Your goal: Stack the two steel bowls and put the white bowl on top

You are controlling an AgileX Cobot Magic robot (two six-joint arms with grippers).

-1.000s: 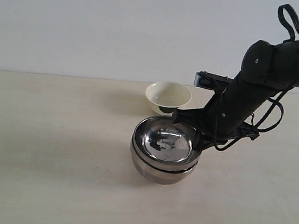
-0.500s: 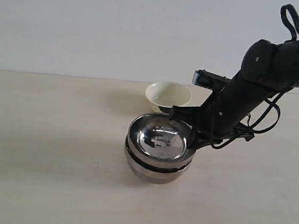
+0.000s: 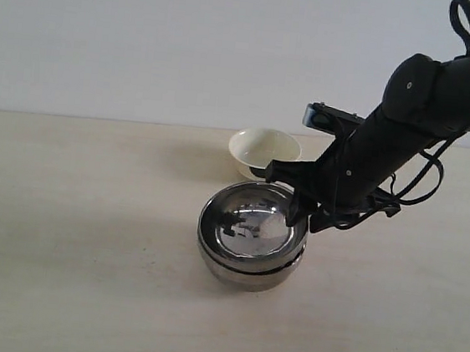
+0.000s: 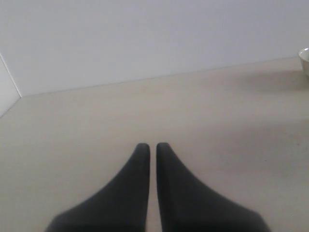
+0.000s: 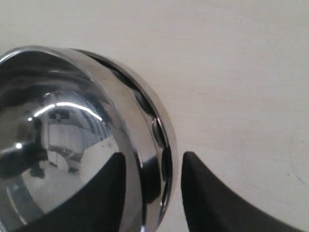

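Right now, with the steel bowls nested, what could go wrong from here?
The right gripper has its jaws open astride the rims of the upper steel bowl and lower steel bowl; pulling away sideways could drag or tip the stack. The upper steel bowl looks unevenly seated, so the white bowl might rock or slide on it. The white bowl stands close behind the stack; reaching for it could bump the stack.

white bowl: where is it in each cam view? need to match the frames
Exterior view: the white bowl stands just right of centre, behind the stacked steel bowls.
Left wrist view: only a sliver of it, cut off at the frame edge, far across the table.
Right wrist view: not in it.
Shared landmark: the tan table, seen in all three views.
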